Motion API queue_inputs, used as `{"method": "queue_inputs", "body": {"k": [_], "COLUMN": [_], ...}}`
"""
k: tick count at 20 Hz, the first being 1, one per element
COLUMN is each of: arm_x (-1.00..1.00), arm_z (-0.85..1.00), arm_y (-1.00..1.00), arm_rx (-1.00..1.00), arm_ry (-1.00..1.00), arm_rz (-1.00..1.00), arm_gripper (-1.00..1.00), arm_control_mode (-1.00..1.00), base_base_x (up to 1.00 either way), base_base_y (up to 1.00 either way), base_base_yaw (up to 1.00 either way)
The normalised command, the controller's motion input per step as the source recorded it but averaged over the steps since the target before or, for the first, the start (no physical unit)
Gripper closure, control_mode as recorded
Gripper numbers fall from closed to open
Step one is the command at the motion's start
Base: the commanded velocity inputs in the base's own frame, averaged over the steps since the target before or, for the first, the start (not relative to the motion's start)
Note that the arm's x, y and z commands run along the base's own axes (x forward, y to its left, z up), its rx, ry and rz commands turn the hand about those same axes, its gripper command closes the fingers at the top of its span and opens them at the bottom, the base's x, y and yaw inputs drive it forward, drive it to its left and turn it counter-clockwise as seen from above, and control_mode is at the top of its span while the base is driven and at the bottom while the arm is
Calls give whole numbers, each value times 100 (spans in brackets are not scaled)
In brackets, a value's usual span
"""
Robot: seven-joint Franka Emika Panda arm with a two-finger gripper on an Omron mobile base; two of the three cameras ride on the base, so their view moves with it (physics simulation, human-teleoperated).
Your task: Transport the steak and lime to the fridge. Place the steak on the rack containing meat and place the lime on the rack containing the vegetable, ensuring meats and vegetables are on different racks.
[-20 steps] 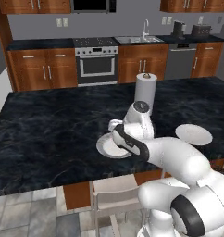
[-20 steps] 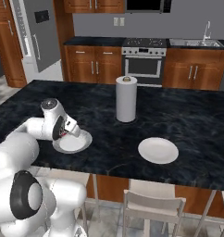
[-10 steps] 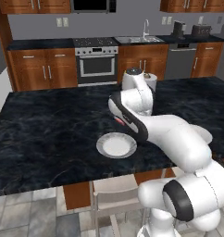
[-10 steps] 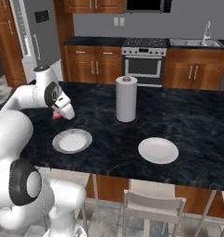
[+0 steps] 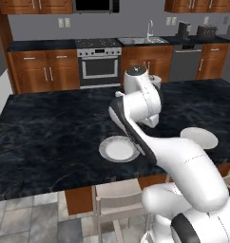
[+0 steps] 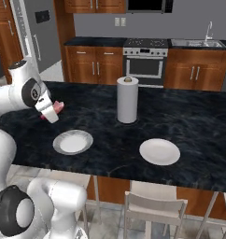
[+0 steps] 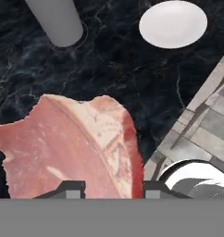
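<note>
Dark marbled island counter (image 6: 189,116) fronts a kitchen wall of wood cabinets with an oven (image 6: 144,66). Gripper (image 6: 50,111) is raised above the counter's left end in the right base view, jaws narrowed onto the steak (image 7: 72,148), whose pink edge shows between them; the grip looks firm, though the contact points are partly hidden. In the hand view the steak occupies the 7 o'clock area, a paper towel roll (image 7: 56,21) stands at 11 o'clock, and a white plate (image 7: 173,24) lies at 1 o'clock. A second plate (image 6: 73,142) sits to one side of the gripper.
</note>
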Motion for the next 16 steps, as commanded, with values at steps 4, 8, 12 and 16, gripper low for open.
{"method": "queue_inputs", "body": {"k": [4, 8, 12, 16], "arm_x": [-98, -83, -61, -48], "arm_z": [0, 6, 24, 37], "arm_y": [0, -1, -10, -18], "arm_rx": [9, 13, 10, 11], "arm_ry": [-46, -42, -20, -4], "arm_rz": [-19, -9, -3, 0], "arm_gripper": [100, 100, 100, 100], "arm_control_mode": [-100, -100, -100, -100], "base_base_x": [0, 0, 0, 0], "base_base_y": [0, 0, 0, 0], "base_base_yaw": [0, 0, 0, 0]}}
